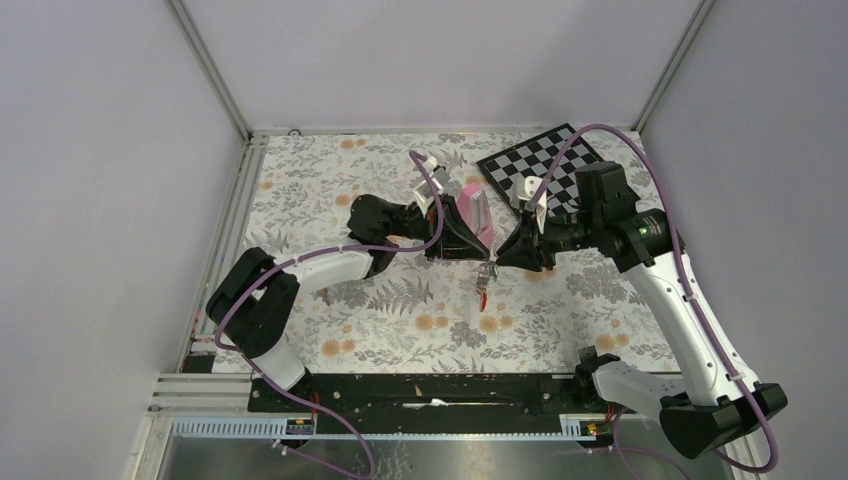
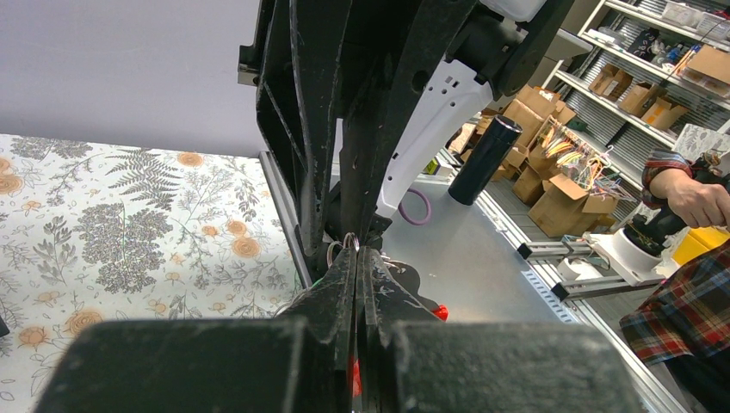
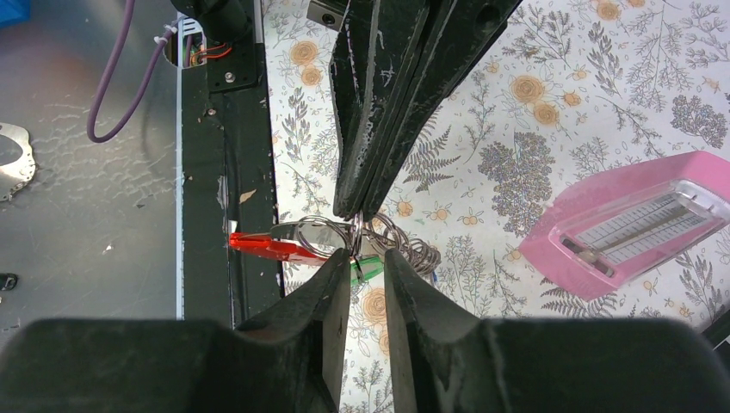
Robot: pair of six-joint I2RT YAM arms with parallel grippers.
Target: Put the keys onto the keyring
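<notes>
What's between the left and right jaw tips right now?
A bunch of wire rings, with a red piece and a green piece on it, sits between the left gripper and the right gripper. The right wrist view shows it best.

Overhead, two wrist close-ups; shared keys (image 3: 267, 247)

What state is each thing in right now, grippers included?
left gripper: shut, pinching a wire ring of the key bunch.
right gripper: jaws slightly apart around the bunch; grip unclear.
key bunch: hanging between the two grippers' tips, red piece sticking out sideways.
pink metronome: on the table, pendulum face showing, untouched.
</notes>
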